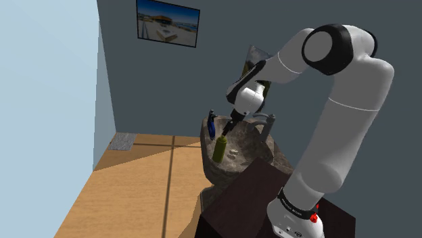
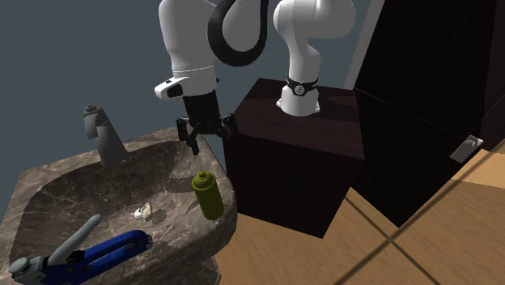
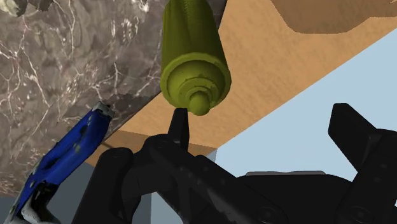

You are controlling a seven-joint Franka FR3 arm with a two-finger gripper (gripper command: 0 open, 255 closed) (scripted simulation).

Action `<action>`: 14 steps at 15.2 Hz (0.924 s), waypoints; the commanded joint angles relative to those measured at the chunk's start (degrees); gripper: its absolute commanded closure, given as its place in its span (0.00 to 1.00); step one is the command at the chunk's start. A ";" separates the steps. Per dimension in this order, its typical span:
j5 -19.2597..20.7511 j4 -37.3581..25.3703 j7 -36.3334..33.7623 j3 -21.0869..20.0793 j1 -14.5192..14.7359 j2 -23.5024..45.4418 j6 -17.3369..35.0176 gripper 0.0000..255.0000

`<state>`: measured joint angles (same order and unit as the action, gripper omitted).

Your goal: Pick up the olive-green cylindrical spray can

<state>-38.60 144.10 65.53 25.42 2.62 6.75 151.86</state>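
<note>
The olive-green spray can [image 2: 208, 195] stands upright on the front rim of a brown marble sink [image 2: 48, 194]. In the shoulder view the can [image 1: 219, 149] is just below my gripper [image 1: 230, 127]. My gripper [image 2: 205, 133] hangs open above the can and a little behind it, with a clear gap to the can's cap. In the wrist view the can [image 3: 191, 54] points its nozzle at me, just ahead of one fingertip [image 3: 179, 124]. The gripper [image 3: 264, 130] has nothing between its fingers.
A blue and grey hand tool [image 2: 89, 255] lies on the sink rim beyond the can. A grey faucet [image 2: 101, 129] rises at the back of the basin, and a small pale scrap [image 2: 146, 212] lies inside. The dark stand [image 2: 291, 162] adjoins the sink. Wooden floor [image 1: 135, 189] lies below.
</note>
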 commanded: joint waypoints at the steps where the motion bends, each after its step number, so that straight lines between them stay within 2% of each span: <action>1: -7.72 -3.41 7.23 -1.46 -1.62 5.64 0.14 0.00; 4: -15.63 -8.87 15.26 -4.54 -5.61 13.29 -0.33 0.00; 11: -22.51 -11.17 21.40 -8.04 -8.22 19.02 1.65 0.00; 14: -23.05 -11.38 21.89 -8.32 -8.43 19.49 1.80 0.00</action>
<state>-61.41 132.77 87.21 17.21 -5.73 26.09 153.59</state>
